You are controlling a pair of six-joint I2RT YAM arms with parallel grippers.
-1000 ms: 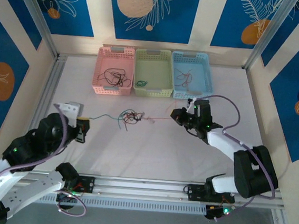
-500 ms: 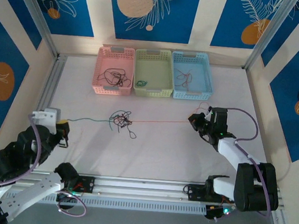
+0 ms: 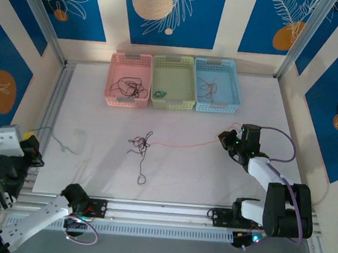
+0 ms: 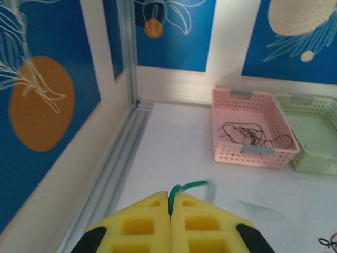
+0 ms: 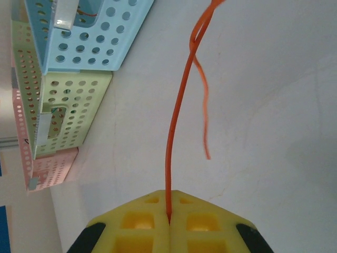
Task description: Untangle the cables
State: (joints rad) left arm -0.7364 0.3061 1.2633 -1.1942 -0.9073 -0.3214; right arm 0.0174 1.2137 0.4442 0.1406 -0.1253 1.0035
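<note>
Cables (image 3: 141, 144) are strung out across the white worktop (image 3: 98, 119) right now, so here's the rundown left to right.

Far left, the left fingers (image 4: 139, 224) are pinched shut on one end of the green cable (image 4: 188, 185), out by the aluminium rail (image 4: 113, 174). From overhead, its loose end lies well apart from everything else.

In the middle of the worktop sits the tangle (image 3: 137, 140). It's small and mostly black with a bit of red, and one black loop trails toward the near edge.

From there the orange cable (image 3: 185, 143) runs off to the right, not quite taut, into the right fingers (image 5: 142, 221). Those are clamped shut on it too, and the wrist view shows a short orange tail curling off beside the main run.

Along the back there's a pink basket (image 3: 126, 102) with black wires, a green basket (image 3: 171, 104) with a little green coil, and a blue basket (image 3: 216, 108) with reddish strands.

What could go wrong, I reckon: the orange one looks like it goes right into the knot. A hard pull to the right might just cinch it tighter, or drag the whole clump along instead of sliding free. These wires are super thin, so either could slip out of its grip. And the green one's dangling end could snag the rail or the clump on its way to a basket.
</note>
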